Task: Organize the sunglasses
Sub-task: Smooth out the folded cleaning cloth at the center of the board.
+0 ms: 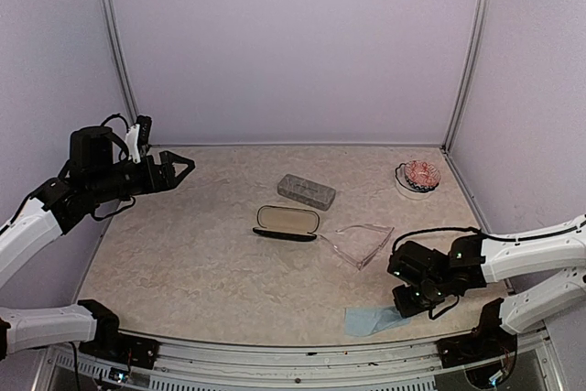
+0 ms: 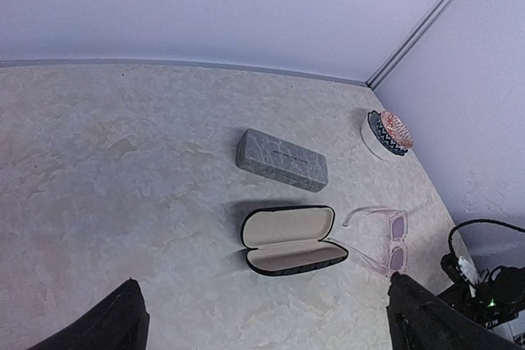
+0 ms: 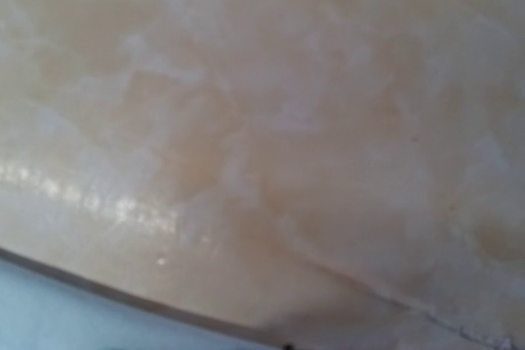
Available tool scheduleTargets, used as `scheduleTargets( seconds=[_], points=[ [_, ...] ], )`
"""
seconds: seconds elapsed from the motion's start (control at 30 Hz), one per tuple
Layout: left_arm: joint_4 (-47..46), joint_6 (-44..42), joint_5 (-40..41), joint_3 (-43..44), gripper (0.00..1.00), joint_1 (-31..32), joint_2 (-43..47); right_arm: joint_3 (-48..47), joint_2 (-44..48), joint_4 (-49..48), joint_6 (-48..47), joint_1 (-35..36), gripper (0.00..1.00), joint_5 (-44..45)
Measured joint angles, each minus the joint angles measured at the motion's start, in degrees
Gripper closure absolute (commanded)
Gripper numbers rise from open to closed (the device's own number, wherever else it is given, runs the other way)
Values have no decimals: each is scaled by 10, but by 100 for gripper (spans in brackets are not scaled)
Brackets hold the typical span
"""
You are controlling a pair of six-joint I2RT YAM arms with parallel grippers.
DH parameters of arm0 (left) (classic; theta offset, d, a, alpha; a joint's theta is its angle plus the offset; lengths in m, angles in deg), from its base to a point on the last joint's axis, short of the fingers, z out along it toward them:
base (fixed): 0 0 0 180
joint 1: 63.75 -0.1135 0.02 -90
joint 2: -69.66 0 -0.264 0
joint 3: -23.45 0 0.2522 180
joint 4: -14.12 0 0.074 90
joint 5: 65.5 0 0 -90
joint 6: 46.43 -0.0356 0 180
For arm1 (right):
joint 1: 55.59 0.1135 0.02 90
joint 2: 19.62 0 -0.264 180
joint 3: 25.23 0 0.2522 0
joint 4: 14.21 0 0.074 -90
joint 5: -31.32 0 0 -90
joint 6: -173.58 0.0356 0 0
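My right hand [image 1: 407, 302] — its grip I cannot tell — hangs low near the clear sunglasses [image 1: 360, 243]; I'd pinch the bridge gently.

Pale lilac walls [image 1: 293, 43] enclose a beige marbled table [image 1: 201, 254].

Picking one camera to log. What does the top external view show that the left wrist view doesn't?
Top only: the pale blue cloth at the near edge and the whole left gripper, open. Left wrist only: lilac tint in the clear pinkish plastic sunglasses' lenses. Both: those sunglasses, the grey rectangular case, the open black oval case, the round white bowl.
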Motion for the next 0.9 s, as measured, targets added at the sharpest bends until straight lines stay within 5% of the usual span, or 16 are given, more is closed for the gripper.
scheduleTargets(
  seconds=[0.13, 0.9],
  points=[
    [0, 0, 0, 0, 1, 0, 0, 0, 0, -2, -2, -4, 100, 2],
    [0, 0, 0, 0, 1, 0, 0, 0, 12, -42, -14, -99, 100, -13]
  ],
)
